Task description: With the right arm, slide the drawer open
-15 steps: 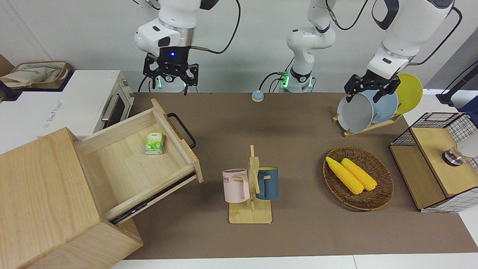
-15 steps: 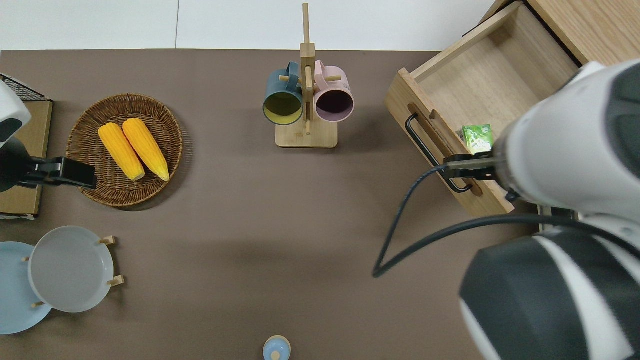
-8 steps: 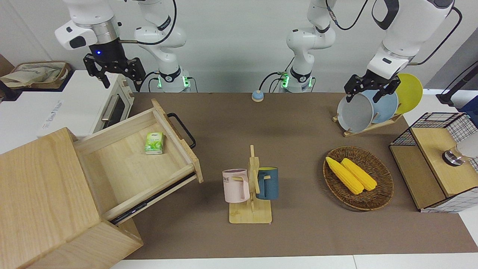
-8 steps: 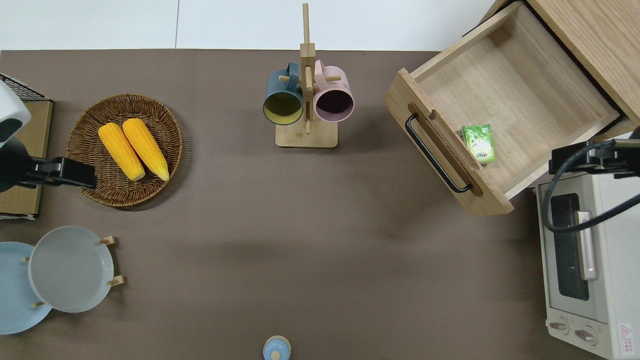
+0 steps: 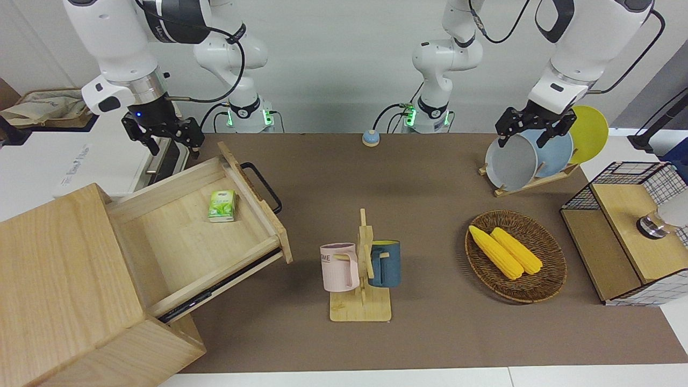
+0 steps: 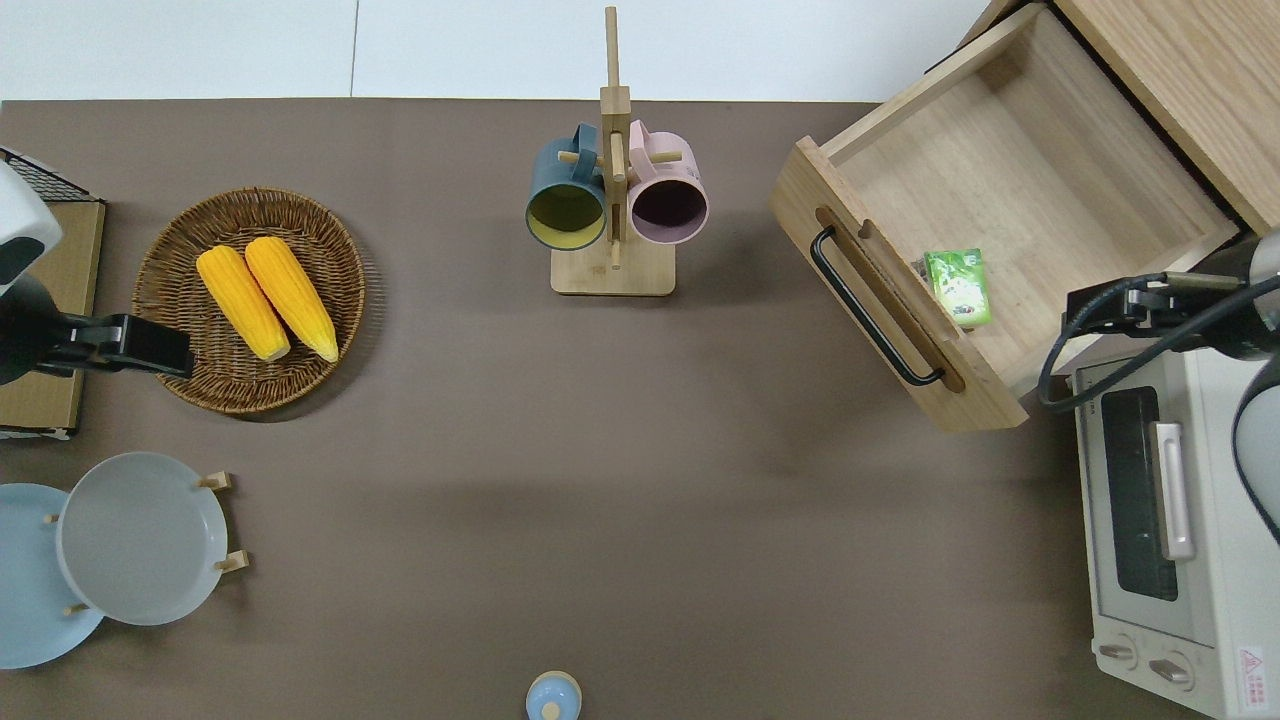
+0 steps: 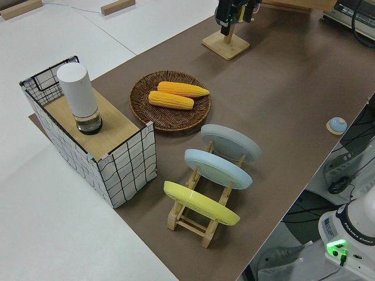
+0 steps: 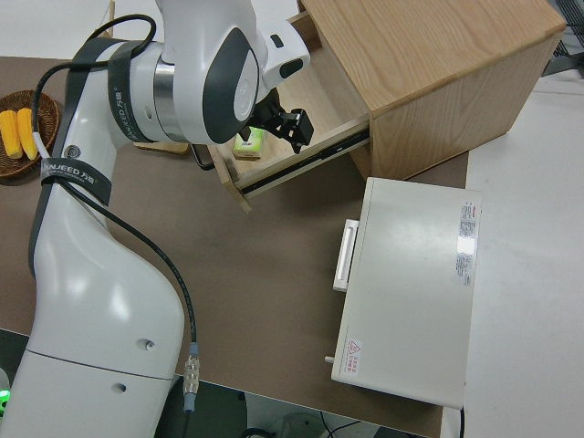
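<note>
The light-wood drawer [image 5: 183, 236] [image 6: 1010, 170] stands pulled far out of the pale cabinet [image 5: 59, 279] [image 8: 429, 64]. Its black bar handle [image 5: 262, 185] [image 6: 870, 310] faces the table's middle. A small green packet [image 5: 222, 206] [image 6: 958, 287] lies inside, near the drawer's front. My right gripper [image 5: 164, 137] [image 8: 287, 123] hangs open and holds nothing. It is over the drawer's side wall nearest the robots, where that wall meets the white toaster oven [image 5: 107, 156] [image 6: 1170, 520]. It touches neither the handle nor the packet. My left gripper [image 5: 529, 129] is parked and open.
A wooden mug rack [image 5: 360, 301] with a pink and a blue mug stands mid-table. A wicker basket [image 5: 553, 279] holds two corn cobs. A plate rack [image 5: 532, 183] and a wire-mesh shelf [image 5: 629, 231] sit toward the left arm's end. A small blue knob [image 5: 370, 138] lies near the robots.
My right gripper swung from above the drawer's handle toward the right arm's end of the table, over the oven, then dropped lower beside the drawer's side wall. The drawer and left arm stayed put.
</note>
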